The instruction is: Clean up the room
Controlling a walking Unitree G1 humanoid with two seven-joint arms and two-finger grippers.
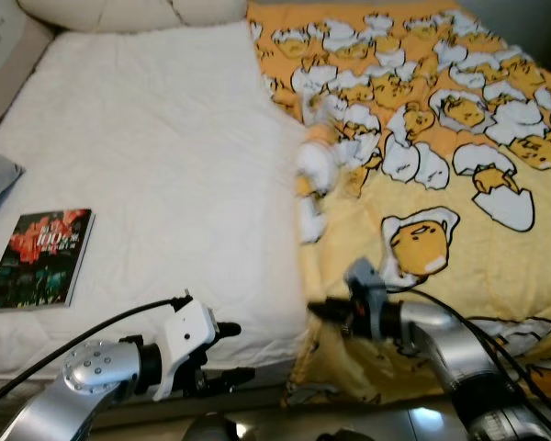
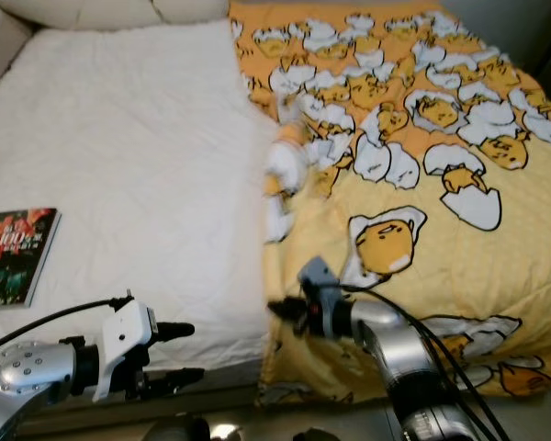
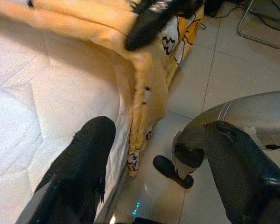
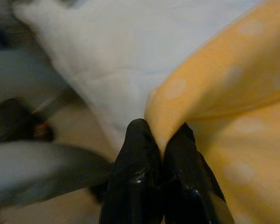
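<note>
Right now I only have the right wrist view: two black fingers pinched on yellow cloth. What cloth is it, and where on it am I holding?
Observer: The right end effector holds the yellow blanket at its near left edge, beside the bare white mattress.
Operator: Where is the other arm?
Observer: The left end effector is open at the mattress's near edge, holding nothing.
Operator: Anything else on the bed?
Observer: A book lies flat on the mattress's left side.

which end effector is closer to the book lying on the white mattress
Left. The left end effector hangs open off the mattress's near edge, on the same side as the dark red-covered book. The right end effector is farther over, pinching the yellow cartoon-print blanket.
</note>
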